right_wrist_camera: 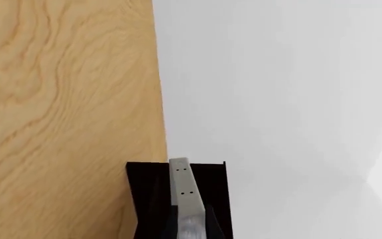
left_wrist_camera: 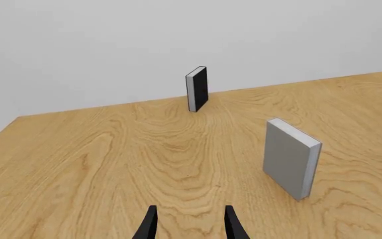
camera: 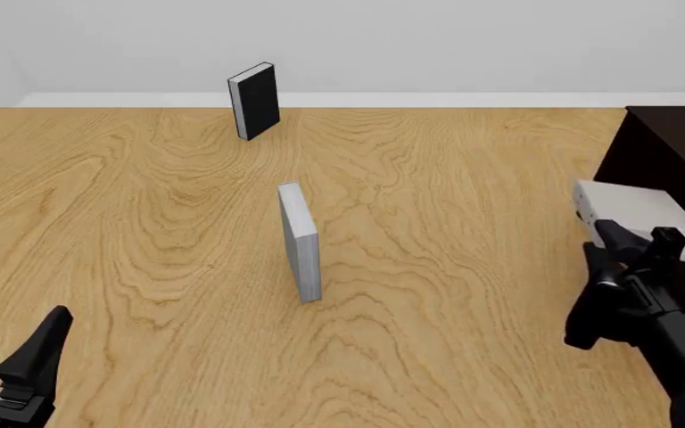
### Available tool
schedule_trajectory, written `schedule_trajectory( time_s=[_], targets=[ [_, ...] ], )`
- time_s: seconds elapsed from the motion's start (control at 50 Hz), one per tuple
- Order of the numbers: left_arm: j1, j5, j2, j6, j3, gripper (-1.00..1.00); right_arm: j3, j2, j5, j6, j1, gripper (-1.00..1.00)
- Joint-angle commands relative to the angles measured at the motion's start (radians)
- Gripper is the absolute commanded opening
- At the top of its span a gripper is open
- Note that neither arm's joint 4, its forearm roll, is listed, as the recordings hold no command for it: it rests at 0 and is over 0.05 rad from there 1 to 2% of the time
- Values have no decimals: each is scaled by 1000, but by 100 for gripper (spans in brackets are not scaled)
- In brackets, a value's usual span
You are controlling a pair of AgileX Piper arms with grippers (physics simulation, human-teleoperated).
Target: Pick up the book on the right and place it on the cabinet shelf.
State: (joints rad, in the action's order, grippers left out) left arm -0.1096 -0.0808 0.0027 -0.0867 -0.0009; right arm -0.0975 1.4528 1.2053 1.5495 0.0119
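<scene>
The book (camera: 642,212), a plain light-grey hardback, is lifted off the table at the right with its broad cover facing up. My right gripper (camera: 631,242) is shut on its near edge. It hangs just in front of the very dark cabinet (camera: 673,147), whose shelf recess I cannot make out from the front. In the right wrist view the book (right_wrist_camera: 182,191) shows edge-on between dark fingers, with the cabinet (right_wrist_camera: 149,199) right behind it. My left gripper (camera: 4,332) stands open and holds nothing at the near left, also seen as the left gripper (left_wrist_camera: 189,223).
A thin grey book (camera: 299,241) stands upright mid-table, seen too as the grey book (left_wrist_camera: 290,157). A black-covered book (camera: 254,100) stands upright at the far edge, in the left wrist view as the black book (left_wrist_camera: 197,88). A white wall lies beyond the table.
</scene>
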Motion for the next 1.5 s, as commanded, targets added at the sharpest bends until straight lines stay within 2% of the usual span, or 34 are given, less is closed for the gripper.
schedule_trajectory(
  time_s=[0.02,0.04,0.08,0.12,0.14,0.18,0.2,0.24,0.26,0.3,0.34,0.38,0.42,0.44,0.46,0.5,0.52,0.56,0.58,0.62,0.64,0.72,0.76,0.78,0.82,0.86,1.22,1.24,1.28,1.32,1.4,1.42,1.46,1.5],
  targets=[
    [0,-1,1,0,0,100,-6,16,15,-19,28,-100],
    [0,0,1,0,0,100,-6,18,15,-5,33,-100],
    [0,0,1,0,0,100,-8,23,15,-33,51,-100],
    [-1,1,1,1,0,100,-8,41,15,5,61,-100],
    [0,1,1,1,0,100,-9,32,15,-12,66,-100],
    [1,0,0,0,0,100,-9,40,15,-2,72,-100],
    [1,1,0,0,0,100,-10,35,15,-15,80,-100],
    [3,1,0,0,0,100,-11,47,15,13,85,-100],
    [4,1,0,1,0,100,-12,46,15,-7,92,-100],
    [3,1,0,0,0,100,-13,48,15,25,98,-100],
    [2,1,0,1,0,100,-13,45,15,-3,103,-100],
    [2,0,0,0,0,100,-13,50,15,30,107,-100],
    [2,-1,0,1,0,100,-13,47,15,14,115,-100],
    [2,0,0,0,0,100,-15,50,15,31,118,-100],
    [3,0,0,1,0,100,-15,50,15,22,120,-100],
    [4,0,0,0,0,100,-14,48,15,38,123,-100],
    [4,0,0,0,0,100,-15,51,15,17,127,-100],
    [3,-1,0,-1,0,100,-15,49,15,37,130,-100],
    [3,-1,0,-1,0,100,-17,49,15,11,132,-100],
    [3,0,0,-1,0,100,-16,51,15,32,132,-100],
    [3,0,0,-1,0,100,-17,43,15,8,139,-100],
    [3,0,0,-1,0,100,-22,53,15,22,143,-100],
    [3,0,0,-2,0,100,-22,54,15,5,149,-100],
    [4,-1,0,-2,0,100,-24,57,15,31,146,-100],
    [5,-1,0,-2,0,100,-27,59,15,-2,153,-100],
    [5,-2,0,-2,0,100,-30,68,15,27,149,-100],
    [6,-3,0,-4,0,100,-66,105,15,6,189,-100],
    [7,-2,0,-5,0,100,-70,104,15,24,196,-100],
    [7,-2,0,-4,0,100,-73,118,15,-2,196,-100],
    [7,-2,0,-5,0,100,-80,126,15,13,200,-100],
    [7,-3,0,-6,0,100,-88,140,15,1,212,-100],
    [7,-3,0,-6,0,100,-92,146,15,22,215,-100],
    [7,-3,0,-7,0,100,-95,146,15,0,219,-100],
    [8,-3,1,-6,0,100,-103,158,15,12,219,-100]
  ],
)
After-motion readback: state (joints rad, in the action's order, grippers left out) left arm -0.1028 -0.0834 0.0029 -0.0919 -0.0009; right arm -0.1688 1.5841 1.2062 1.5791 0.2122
